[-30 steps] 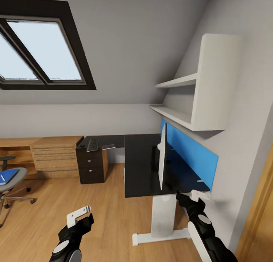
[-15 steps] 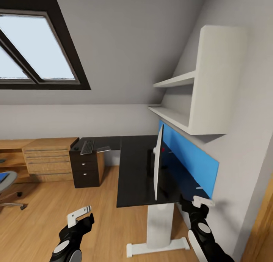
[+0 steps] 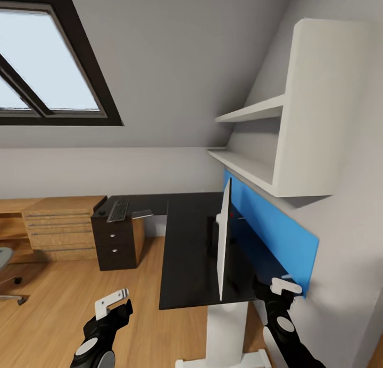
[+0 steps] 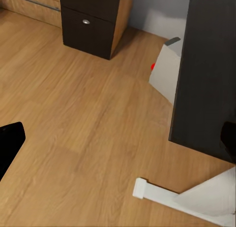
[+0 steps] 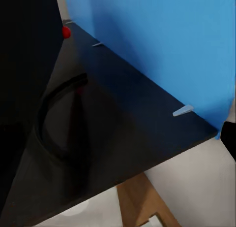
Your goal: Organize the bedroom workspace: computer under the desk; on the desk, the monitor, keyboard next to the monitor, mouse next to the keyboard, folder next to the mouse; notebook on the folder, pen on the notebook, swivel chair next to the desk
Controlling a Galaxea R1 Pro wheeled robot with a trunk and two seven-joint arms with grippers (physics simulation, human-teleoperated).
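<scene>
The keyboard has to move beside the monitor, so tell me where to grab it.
Grip the slim dark grey keyboard across its narrow width, near the middle, coming from above: it lies flat on the black L-shaped desk, over the drawers. Judged from afar.

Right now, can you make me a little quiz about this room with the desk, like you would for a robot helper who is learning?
1. True or false: the monitor stands on the desk.
2. Where is the keyboard? A) on the wooden floor B) on the far part of the desk, above the drawers C) on the white shelf
3. Fill the gap: the computer under the desk has a small ___ light.

Key:
1. True: it stands upright on the black top, seen edge-on.
2. B.
3. Red.
</scene>
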